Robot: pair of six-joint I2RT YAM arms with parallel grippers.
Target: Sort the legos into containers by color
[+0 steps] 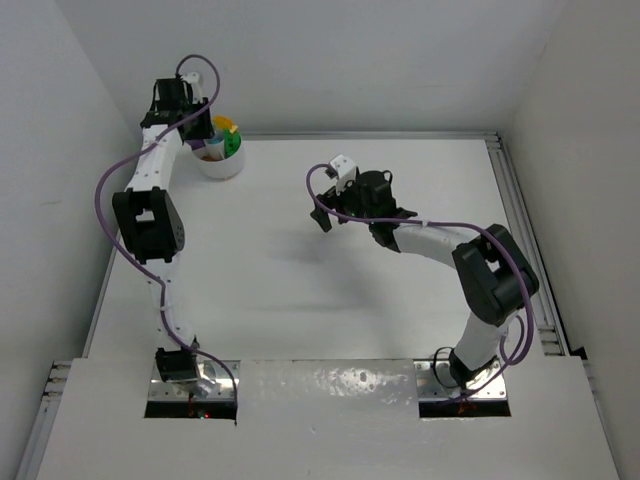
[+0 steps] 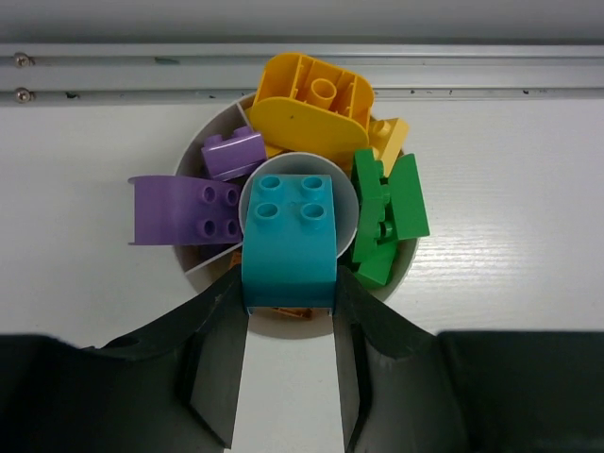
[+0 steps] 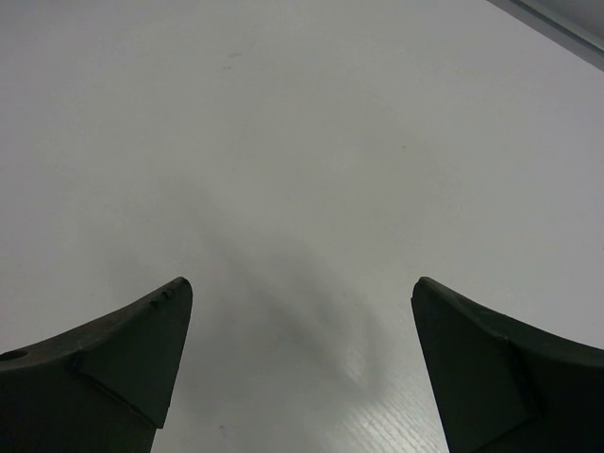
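Note:
The round white divided bowl [image 2: 215, 123] stands at the table's back left, also in the top view [image 1: 222, 165]. It holds a large yellow brick [image 2: 307, 104], two purple bricks [image 2: 184, 208], a green brick [image 2: 387, 217] and a glimpse of orange [image 2: 293, 311]. My left gripper [image 2: 288, 283] is shut on a teal brick [image 2: 288, 241], which sits over the bowl's round middle section. In the top view the left gripper [image 1: 203, 132] is right at the bowl. My right gripper [image 3: 302, 293] is open and empty over bare table, at mid table in the top view [image 1: 322, 200].
A metal rail [image 2: 302, 66] runs along the table's back edge just behind the bowl. Another rail [image 1: 515, 220] lines the right side. White walls enclose the left, back and right.

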